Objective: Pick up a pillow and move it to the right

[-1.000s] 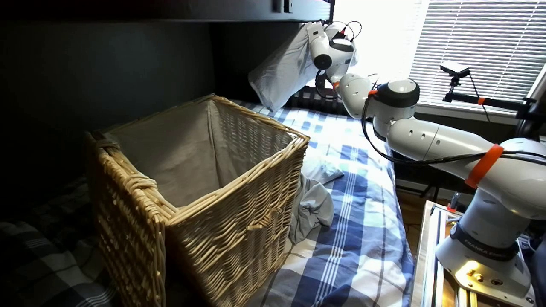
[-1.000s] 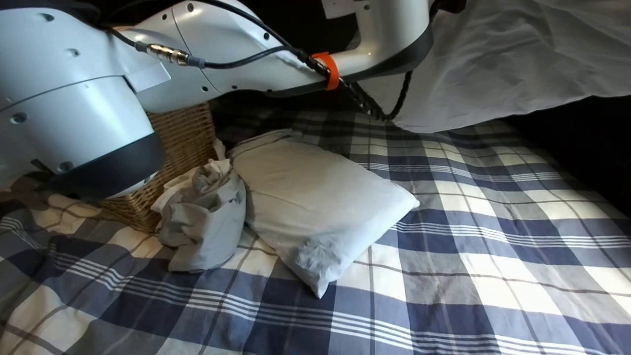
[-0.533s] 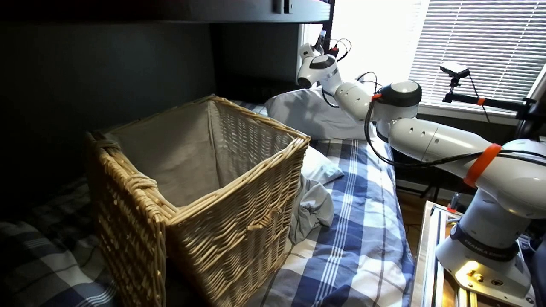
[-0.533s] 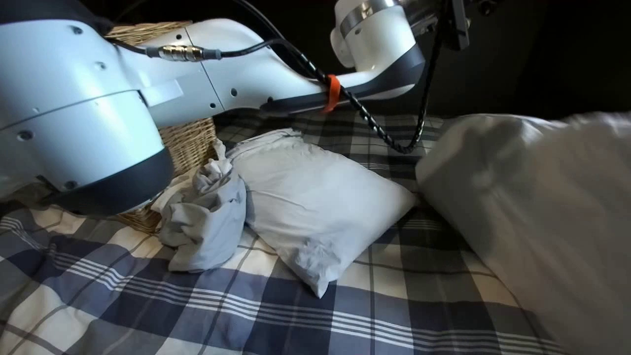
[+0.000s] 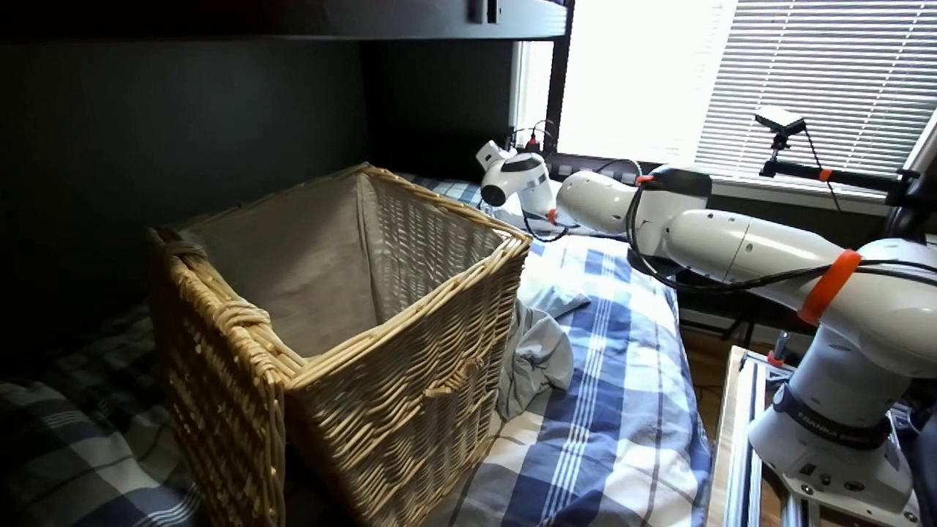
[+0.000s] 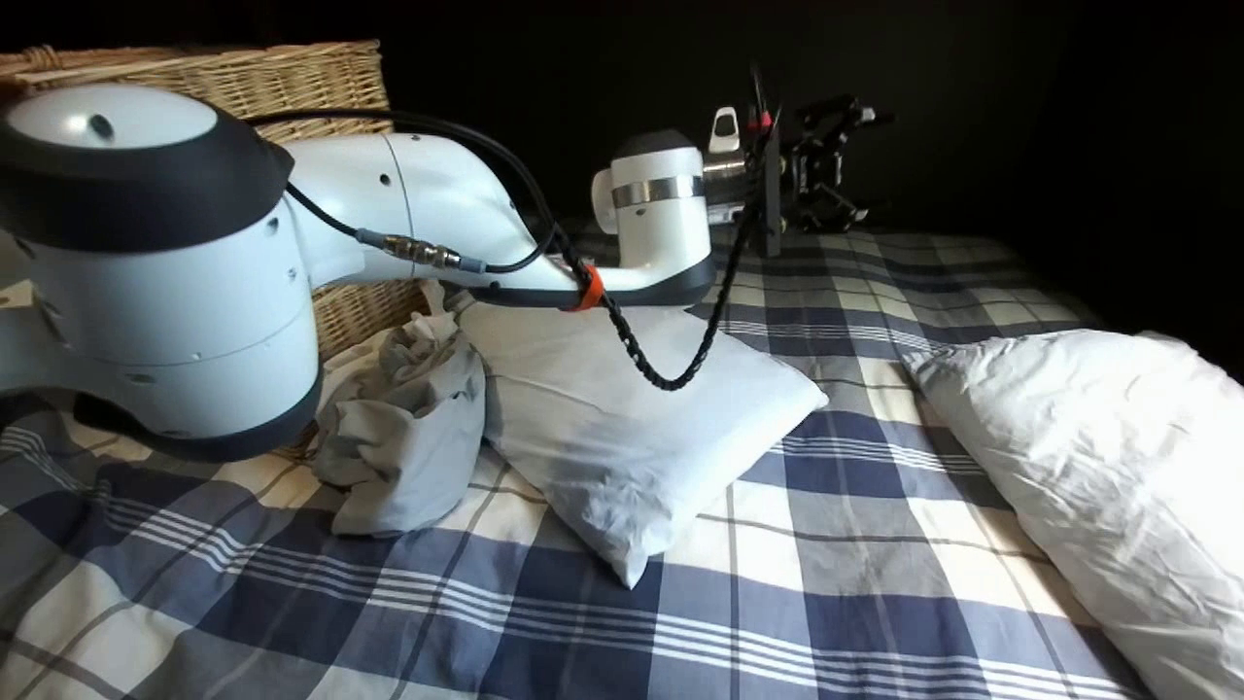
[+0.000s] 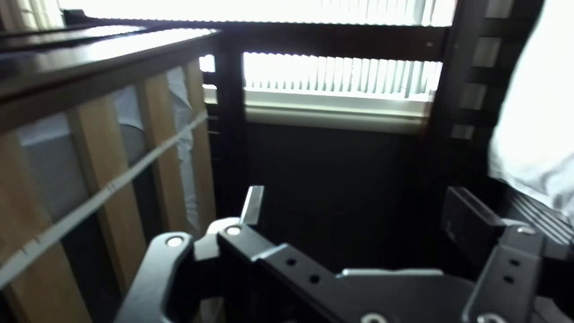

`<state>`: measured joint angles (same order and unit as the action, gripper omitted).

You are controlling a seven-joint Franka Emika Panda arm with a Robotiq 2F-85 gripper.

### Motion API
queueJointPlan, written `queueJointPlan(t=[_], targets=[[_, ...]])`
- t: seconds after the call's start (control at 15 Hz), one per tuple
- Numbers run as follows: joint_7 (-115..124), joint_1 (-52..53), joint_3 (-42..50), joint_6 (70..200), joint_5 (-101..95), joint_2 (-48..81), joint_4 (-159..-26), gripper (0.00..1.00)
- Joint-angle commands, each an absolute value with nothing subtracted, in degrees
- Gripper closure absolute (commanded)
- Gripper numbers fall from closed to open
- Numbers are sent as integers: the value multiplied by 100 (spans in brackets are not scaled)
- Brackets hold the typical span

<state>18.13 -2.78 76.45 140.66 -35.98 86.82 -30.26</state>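
Observation:
A white pillow (image 6: 1098, 447) lies on the plaid bed at the right side of an exterior view, cut off by the frame edge. It also fills the right edge of the wrist view as a bright white shape (image 7: 542, 130). My gripper (image 6: 872, 165) hangs above the bed towards the dark wall, apart from this pillow and to its left. In the wrist view the gripper (image 7: 354, 202) stands wide open, and only dark background shows between its fingers (image 7: 253, 204). A flatter pale pillow (image 6: 622, 418) rests on the bed beneath my arm.
A tall lined wicker basket (image 5: 410, 410) stands on the bed, with crumpled grey cloth (image 6: 413, 437) against it. An upper bunk (image 5: 410, 18) overhangs the bed. Wooden slats (image 7: 101, 148) and a dark bed frame (image 7: 336, 40) run near my gripper in the wrist view.
The white pillow was lifted high at my gripper, then came down and now lies on the bed at the right. My arm has come lower, and the gripper is clear of the pillow.

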Motion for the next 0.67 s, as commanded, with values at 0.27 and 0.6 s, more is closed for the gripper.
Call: queueJointPlan(t=[0.27, 0.6], targets=[[-910, 227, 5848, 14132, -2987, 8100, -3352, 0], [-2869, 128, 4486, 14030, -2298, 7116, -3615, 0]])
